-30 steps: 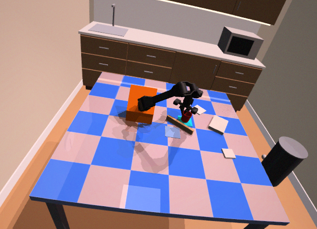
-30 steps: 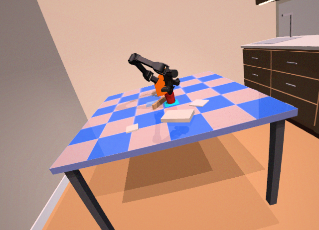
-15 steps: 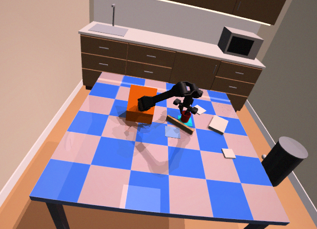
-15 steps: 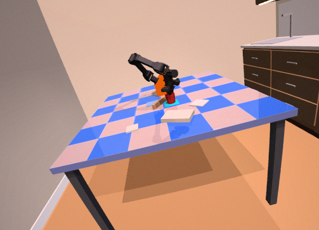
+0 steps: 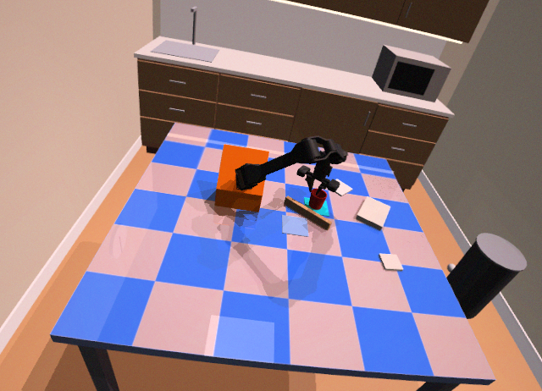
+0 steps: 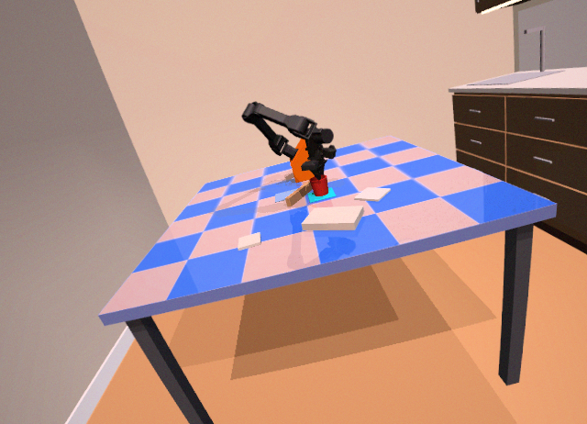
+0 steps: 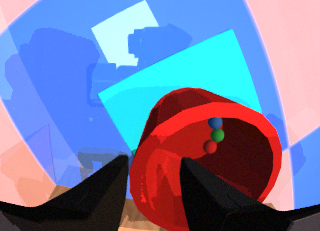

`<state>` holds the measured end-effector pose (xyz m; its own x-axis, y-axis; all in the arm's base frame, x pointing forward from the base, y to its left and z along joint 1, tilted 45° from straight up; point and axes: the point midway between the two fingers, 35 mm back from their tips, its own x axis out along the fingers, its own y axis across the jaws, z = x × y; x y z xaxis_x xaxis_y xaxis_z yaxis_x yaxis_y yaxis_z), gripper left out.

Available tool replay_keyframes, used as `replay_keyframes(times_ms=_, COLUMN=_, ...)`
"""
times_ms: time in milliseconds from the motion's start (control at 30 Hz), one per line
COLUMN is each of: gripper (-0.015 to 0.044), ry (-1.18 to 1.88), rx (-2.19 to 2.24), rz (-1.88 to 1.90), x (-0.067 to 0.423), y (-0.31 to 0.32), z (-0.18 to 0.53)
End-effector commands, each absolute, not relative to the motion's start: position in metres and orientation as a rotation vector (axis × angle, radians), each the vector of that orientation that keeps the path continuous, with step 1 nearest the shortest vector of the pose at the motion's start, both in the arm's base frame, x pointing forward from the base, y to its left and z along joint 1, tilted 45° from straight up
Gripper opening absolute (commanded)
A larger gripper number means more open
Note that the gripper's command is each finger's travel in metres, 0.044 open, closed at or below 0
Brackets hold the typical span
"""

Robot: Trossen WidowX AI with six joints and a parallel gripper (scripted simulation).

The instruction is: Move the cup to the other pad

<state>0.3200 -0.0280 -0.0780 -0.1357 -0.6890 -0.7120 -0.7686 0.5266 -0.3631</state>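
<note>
The red cup [image 5: 318, 199] [image 6: 319, 186] [image 7: 234, 178] stands upright on the cyan pad [image 5: 324, 212] [image 6: 327, 195] [image 7: 194, 71]. Three marbles [image 7: 215, 135] lie inside it. My gripper [image 5: 317, 189] [image 6: 318, 175] [image 7: 154, 165] points down over the cup's near rim. Its fingers stand a little apart, one inside and one outside the cup wall, and do not clamp it. The other pad [image 5: 295, 225] [image 6: 282, 195] [image 7: 127, 31], pale blue, lies flat on the table beyond a wooden bar.
A wooden bar [image 5: 306, 212] [image 6: 297, 194] lies between the two pads. An orange box [image 5: 242, 173] [image 6: 299, 161] stands behind the arm. White slabs [image 5: 373, 212] [image 5: 390, 261] [image 5: 343, 186] lie to the right. A black cylinder [image 5: 485, 273] stands off the table's right edge.
</note>
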Motion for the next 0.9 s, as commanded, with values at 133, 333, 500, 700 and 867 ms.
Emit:
replay_keyframes(times_ms=133, gripper=0.0128, ry=1.857, rx=-1.195, rz=0.111, x=0.323, y=-0.017, z=-0.067)
replay_keyframes(times_ms=333, gripper=0.0128, ry=1.858, rx=-1.197, rz=0.111, x=0.324, y=-0.009, z=-0.059)
replay_keyframes(times_ms=500, gripper=0.0128, ry=1.858, rx=-1.199, rz=0.111, x=0.324, y=-0.003, z=-0.052)
replay_keyframes(times_ms=700, gripper=0.0233, ry=1.862, rx=-1.208, rz=0.112, x=0.323, y=-0.006, z=-0.055)
replay_keyframes(times_ms=867, gripper=0.0364, ry=1.862, rx=-1.208, rz=0.112, x=0.324, y=-0.005, z=-0.054)
